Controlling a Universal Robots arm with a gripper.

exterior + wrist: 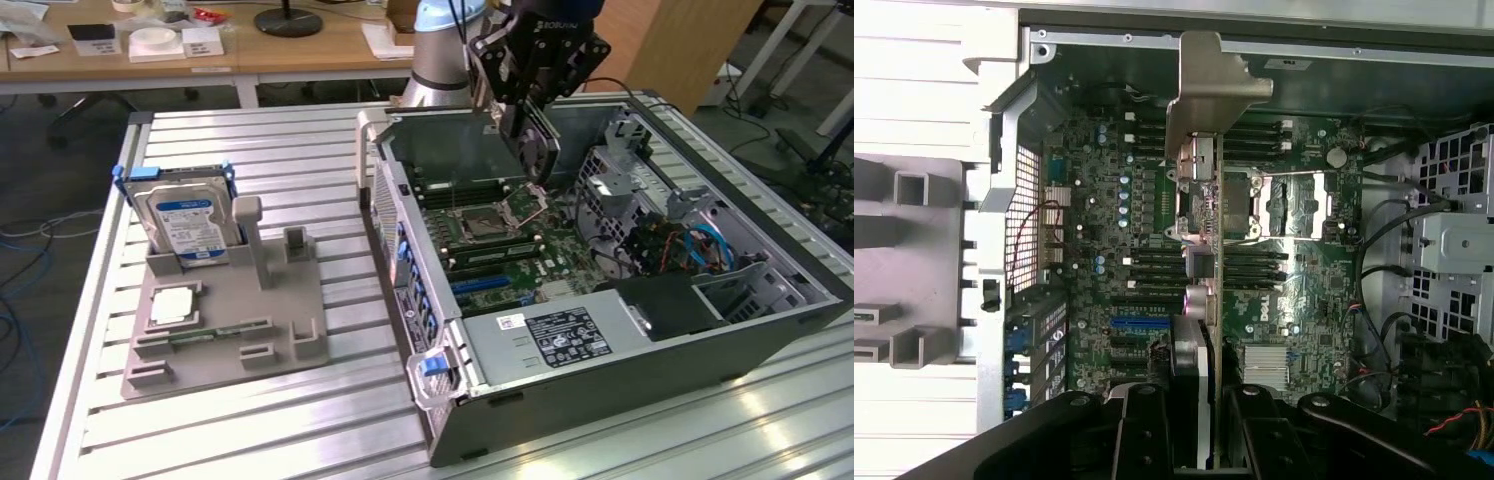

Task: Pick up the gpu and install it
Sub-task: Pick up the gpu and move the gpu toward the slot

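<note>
My gripper (530, 112) hangs over the open computer case (414, 290), shut on the gpu (537, 150). The card is held upright, on edge, high above the motherboard (514, 245) near the CPU socket. In the wrist view the gpu (1206, 250) is seen edge-on, running from between the black fingers (1146, 435) of the gripper (1199, 425) out to its pale metal bracket (1204, 85) near the case's rear wall. It hangs over the motherboard (1314, 260), beside the CPU socket (1279, 205) and across the dark slots.
A grey holder (267, 330) on the exterior view's left carries a silver hard drive (187, 228), a square chip (174, 305) and a narrow green memory stick (200, 335). Inside the case lie a power supply (567, 335), a drive cage (641, 180) and blue cables (701, 245).
</note>
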